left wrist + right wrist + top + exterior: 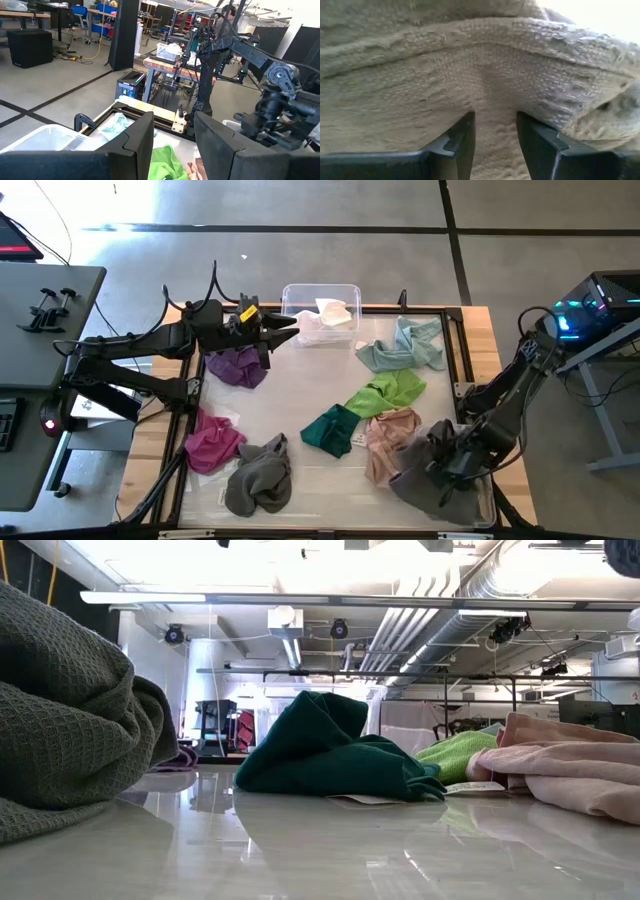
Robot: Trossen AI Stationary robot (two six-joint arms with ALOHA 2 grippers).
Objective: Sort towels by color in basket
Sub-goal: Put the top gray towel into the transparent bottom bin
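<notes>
At the top centre of the high view a clear plastic bin [320,313] sits at the table's far edge, holding a white towel [331,313]. The left gripper [283,328] hangs just left of the bin, above the purple towel [238,366], its fingers [132,145] spread with nothing between them.

The other towels lie loose on the glossy white tabletop [310,480], which is framed by a black rail and wooden edging [485,350]. A pale teal towel [402,347] lies at upper right, a lime green towel [386,391] below it, a dark teal towel [330,429] at centre, a pink towel [388,438] to its right. A magenta towel [212,442] sits at lower left with a grey towel [260,478] beside it.

At lower right the right gripper [445,463] holds a second grey towel [420,482] raised above the table; in the right wrist view its fingers [462,137] stand apart with the waffle-weave cloth [470,75] bunched against them.

In the low view the dark teal towel [320,750] stands mid-table, and behind it is a workshop with ceiling ducts [420,620]. The left wrist view shows a concrete floor [45,95] and a computer tower [131,85].
</notes>
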